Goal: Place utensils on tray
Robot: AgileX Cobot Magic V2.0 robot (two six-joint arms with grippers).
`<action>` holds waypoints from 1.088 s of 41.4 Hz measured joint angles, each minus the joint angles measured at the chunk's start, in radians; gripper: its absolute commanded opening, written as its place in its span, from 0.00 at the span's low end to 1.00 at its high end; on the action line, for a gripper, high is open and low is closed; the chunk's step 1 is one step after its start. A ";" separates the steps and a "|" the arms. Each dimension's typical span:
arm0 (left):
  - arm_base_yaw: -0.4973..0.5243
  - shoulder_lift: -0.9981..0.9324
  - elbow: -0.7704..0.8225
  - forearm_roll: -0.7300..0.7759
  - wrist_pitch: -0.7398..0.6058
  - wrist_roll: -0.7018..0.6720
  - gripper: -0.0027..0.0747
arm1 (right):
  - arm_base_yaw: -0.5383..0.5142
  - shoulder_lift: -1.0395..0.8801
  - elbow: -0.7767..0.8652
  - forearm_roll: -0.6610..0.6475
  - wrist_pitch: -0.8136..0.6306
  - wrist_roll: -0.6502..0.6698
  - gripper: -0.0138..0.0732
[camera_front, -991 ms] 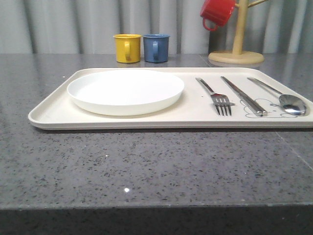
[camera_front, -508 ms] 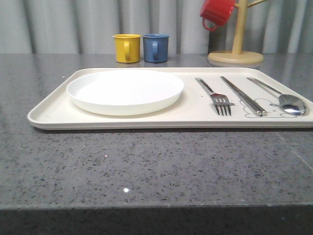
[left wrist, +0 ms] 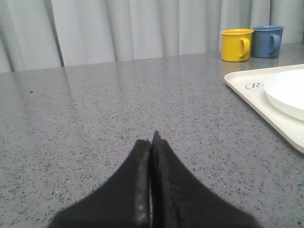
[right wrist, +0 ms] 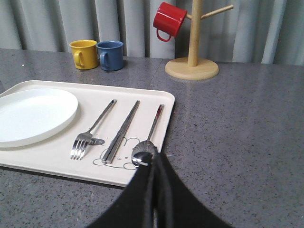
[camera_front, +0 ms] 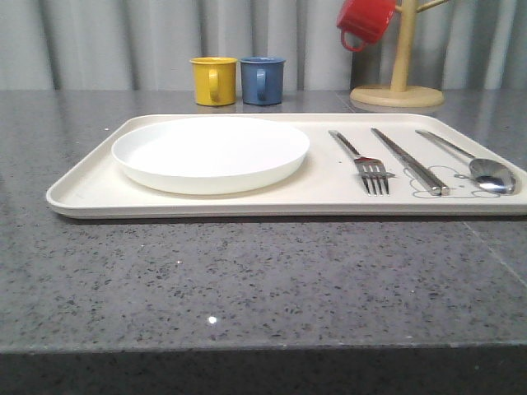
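The cream tray (camera_front: pixel 82 191) lies across the grey table. On its right half rest a silver fork (camera_front: pixel 365 161), a pair of chopsticks (camera_front: pixel 409 160) and a spoon (camera_front: pixel 478 164), side by side. In the right wrist view the fork (right wrist: pixel 92 129), chopsticks (right wrist: pixel 122 131) and spoon (right wrist: pixel 148 138) lie on the tray (right wrist: pixel 52 161), and my right gripper (right wrist: pixel 156 164) is shut and empty, just in front of the spoon's bowl. My left gripper (left wrist: pixel 152 142) is shut and empty over bare table, to the left of the tray's corner (left wrist: pixel 247 88).
A round white plate (camera_front: pixel 211 153) fills the tray's left half. A yellow cup (camera_front: pixel 213 81) and a blue cup (camera_front: pixel 263 80) stand behind the tray. A wooden mug tree (camera_front: pixel 398 90) with a red cup (camera_front: pixel 365 20) stands at the back right.
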 measured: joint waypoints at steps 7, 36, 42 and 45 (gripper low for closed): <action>0.000 0.000 0.000 0.000 0.000 0.000 0.01 | 0.000 0.000 0.006 -0.007 -0.004 0.000 0.07; 0.000 0.000 0.000 0.000 -0.001 0.000 0.01 | -0.255 -0.005 0.410 0.028 -0.364 -0.075 0.07; 0.000 0.000 0.000 0.000 -0.001 0.000 0.01 | -0.257 -0.022 0.412 0.036 -0.366 -0.075 0.07; 0.000 0.000 0.000 0.000 -0.001 0.000 0.01 | -0.257 -0.022 0.412 0.036 -0.366 -0.077 0.07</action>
